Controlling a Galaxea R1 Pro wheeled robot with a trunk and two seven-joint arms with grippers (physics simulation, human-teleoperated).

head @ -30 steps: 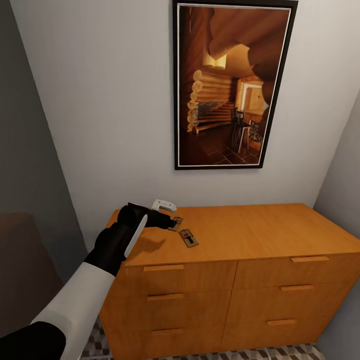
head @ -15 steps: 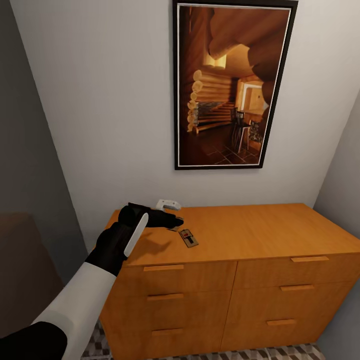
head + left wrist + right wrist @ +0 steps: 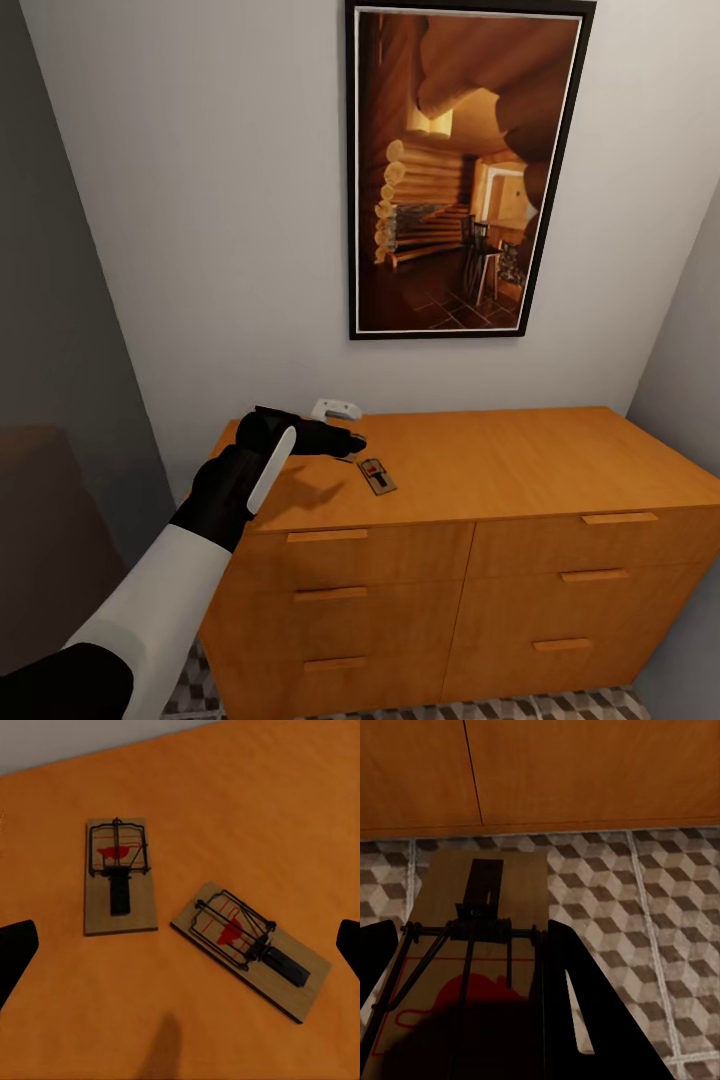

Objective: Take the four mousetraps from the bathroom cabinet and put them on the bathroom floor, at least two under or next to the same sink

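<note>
Two mousetraps sit on top of the cabinet near its left end, and the left gripper hovers right above them, fingers spread wide with the tips at the far edges of the wrist view and nothing between them. The first trap lies apart from the second trap, both flat on the wood, neither touching the other. The first one's long side runs roughly along the line the camera looks, red spot at the far end; the second is slewed diagonally, red spot toward the first trap. In the head view one trap shows just beyond the fingertips, toward the cabinet's middle. The left arm is clearly the nearer one, so the pick looks like its job, probably needing the fingers to straddle a trap's short width. Meanwhile the right gripper is pinching a third trap, held low over the patterned floor beside the cabinet front.
</note>
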